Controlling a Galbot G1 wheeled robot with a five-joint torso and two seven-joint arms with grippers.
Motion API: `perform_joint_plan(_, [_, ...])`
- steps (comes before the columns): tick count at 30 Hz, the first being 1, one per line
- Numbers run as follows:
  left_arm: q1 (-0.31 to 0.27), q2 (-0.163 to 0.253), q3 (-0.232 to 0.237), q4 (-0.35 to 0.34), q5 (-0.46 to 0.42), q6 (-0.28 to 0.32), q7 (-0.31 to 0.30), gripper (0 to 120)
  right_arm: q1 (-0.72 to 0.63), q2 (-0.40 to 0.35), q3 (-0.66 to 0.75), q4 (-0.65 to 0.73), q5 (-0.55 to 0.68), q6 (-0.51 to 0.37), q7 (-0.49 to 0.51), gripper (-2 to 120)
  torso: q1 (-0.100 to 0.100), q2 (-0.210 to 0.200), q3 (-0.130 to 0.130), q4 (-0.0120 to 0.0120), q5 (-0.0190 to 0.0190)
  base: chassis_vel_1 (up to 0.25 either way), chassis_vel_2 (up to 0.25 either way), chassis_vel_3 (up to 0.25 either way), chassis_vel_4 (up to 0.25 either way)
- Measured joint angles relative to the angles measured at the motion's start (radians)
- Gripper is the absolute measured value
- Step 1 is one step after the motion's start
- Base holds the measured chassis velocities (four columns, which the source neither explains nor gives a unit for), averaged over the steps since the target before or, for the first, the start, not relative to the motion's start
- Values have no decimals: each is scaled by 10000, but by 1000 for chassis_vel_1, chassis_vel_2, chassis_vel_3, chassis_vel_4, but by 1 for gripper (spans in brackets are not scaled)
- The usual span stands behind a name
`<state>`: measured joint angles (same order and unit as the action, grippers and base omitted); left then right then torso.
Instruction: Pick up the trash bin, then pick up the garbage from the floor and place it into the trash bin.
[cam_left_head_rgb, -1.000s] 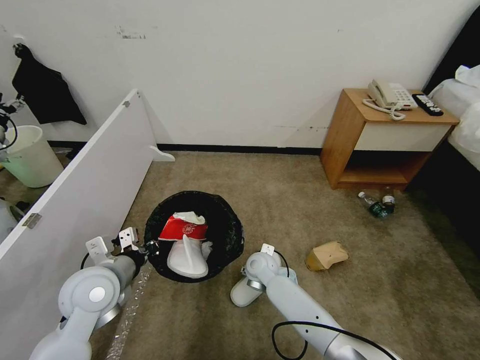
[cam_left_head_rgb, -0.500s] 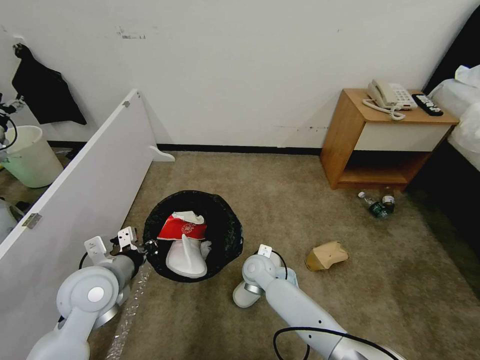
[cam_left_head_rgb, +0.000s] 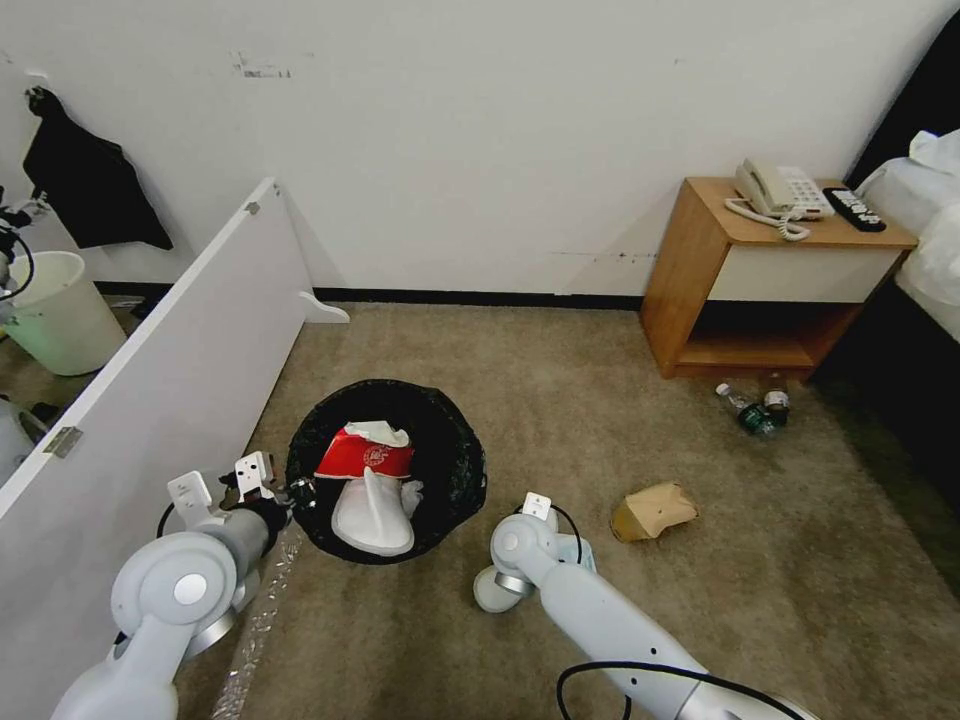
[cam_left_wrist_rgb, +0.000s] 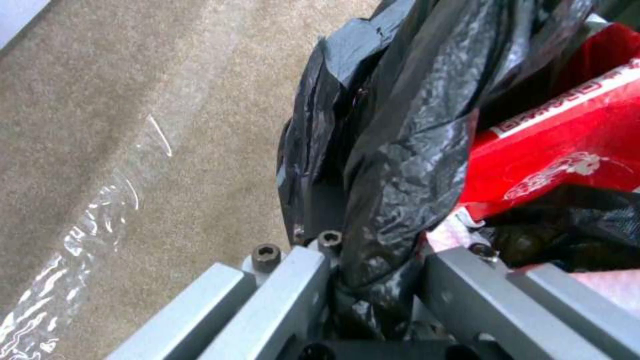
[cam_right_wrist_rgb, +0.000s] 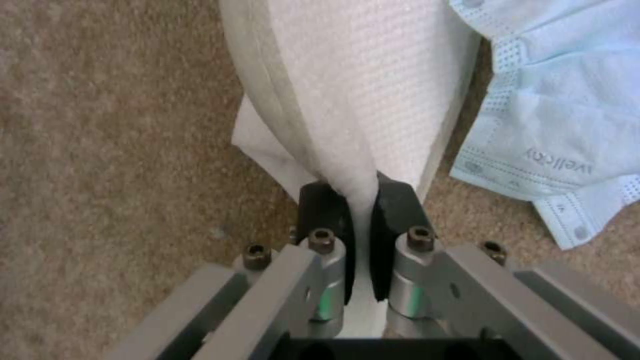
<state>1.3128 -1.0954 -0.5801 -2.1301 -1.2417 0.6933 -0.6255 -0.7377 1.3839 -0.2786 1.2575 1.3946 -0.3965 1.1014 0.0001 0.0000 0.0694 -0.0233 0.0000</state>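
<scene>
The trash bin (cam_left_head_rgb: 458, 470), round and lined with a black bag, is on the carpet ahead. It holds a red packet (cam_left_head_rgb: 365, 455), a white slipper (cam_left_head_rgb: 375, 515) and tissue. My left gripper (cam_left_head_rgb: 297, 492) is shut on the bag-covered rim (cam_left_wrist_rgb: 373, 280) at the bin's left side. My right gripper (cam_right_wrist_rgb: 360, 200) is low on the floor to the right of the bin, shut on the edge of a second white slipper (cam_right_wrist_rgb: 360, 90). A light-blue mask (cam_right_wrist_rgb: 553, 120) lies beside that slipper. A brown cardboard piece (cam_left_head_rgb: 652, 510) and plastic bottles (cam_left_head_rgb: 755, 410) lie farther right.
A white partition board (cam_left_head_rgb: 170, 380) runs along the left, with a pale bucket (cam_left_head_rgb: 60, 310) behind it. A wooden nightstand (cam_left_head_rgb: 770, 280) with a phone and a remote stands at the right wall, beside a bed (cam_left_head_rgb: 930, 230). Clear plastic film (cam_left_head_rgb: 255, 630) lies on the carpet.
My right wrist has drawn slightly back over the floor slipper, which now shows less beneath it. The left arm and the bin have hardly moved.
</scene>
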Motion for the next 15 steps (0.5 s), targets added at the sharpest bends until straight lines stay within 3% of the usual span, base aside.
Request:
perform_joint_plan(9, [54,177,-2,-149,-169,2,-55,0,-61,-372,-126,562,158,130,219,4,0,0,0,-1,0,0,0,0,0])
perform_joint_plan(15, [70,368,-7,-155,-506,44,-151,0,-224,-1025,-474,1544,439,273,499,4,0,0,0,-1,0,0,0,0,0])
